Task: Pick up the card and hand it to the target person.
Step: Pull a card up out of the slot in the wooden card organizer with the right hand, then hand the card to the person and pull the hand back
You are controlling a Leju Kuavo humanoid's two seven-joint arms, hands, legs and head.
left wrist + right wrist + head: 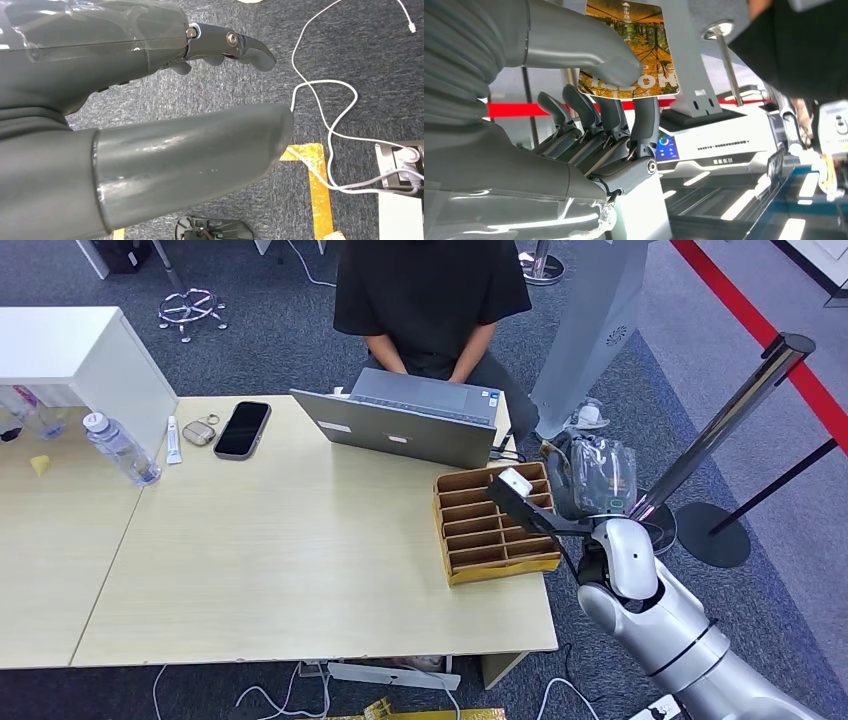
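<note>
The right robot hand (589, 125) pinches the card (634, 50) between thumb and fingers, beside the wooden organiser (492, 525) at the worktop's (300, 570) edge. Thin, light, stiff and slick, it looks best held by one edge. The left robot hand (150, 125) hangs empty, loosely curled.

Head view high above table (300, 570) facing down, left wrist view close over carpet (350, 60), right wrist view sideways

Even overhead light falls on the pale worktop (300, 570), shadows soft; glare streaks the right wrist view's blurred background.
</note>
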